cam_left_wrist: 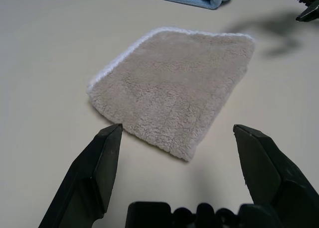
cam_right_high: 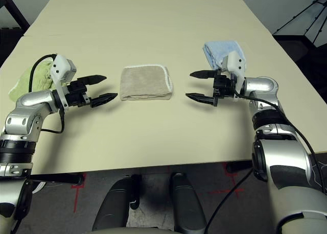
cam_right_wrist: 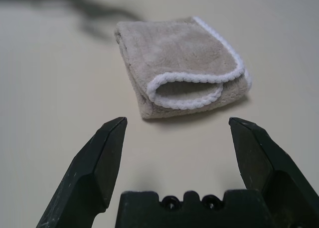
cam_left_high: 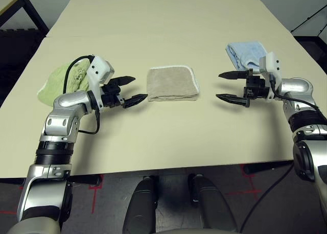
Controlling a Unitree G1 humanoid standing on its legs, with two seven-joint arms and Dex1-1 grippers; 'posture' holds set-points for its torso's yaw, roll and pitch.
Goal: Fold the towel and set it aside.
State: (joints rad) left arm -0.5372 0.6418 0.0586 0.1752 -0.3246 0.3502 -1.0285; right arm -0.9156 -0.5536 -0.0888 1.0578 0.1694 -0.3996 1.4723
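I'm getting bright, even overhead light, soft shadows on the table (cam_left_high: 168, 132), no glare, wrist views sharp.

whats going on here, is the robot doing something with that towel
The beige towel lies folded into a small pad on the table, between the robot's two arms. Neither gripper holds it: the left gripper and the right gripper hover open on either side, pointing at it. A pale green cloth sits behind the left arm and a light blue cloth behind the right.

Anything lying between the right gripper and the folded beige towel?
Nothing: in the right wrist view, bare table separates the open right gripper from the towel.
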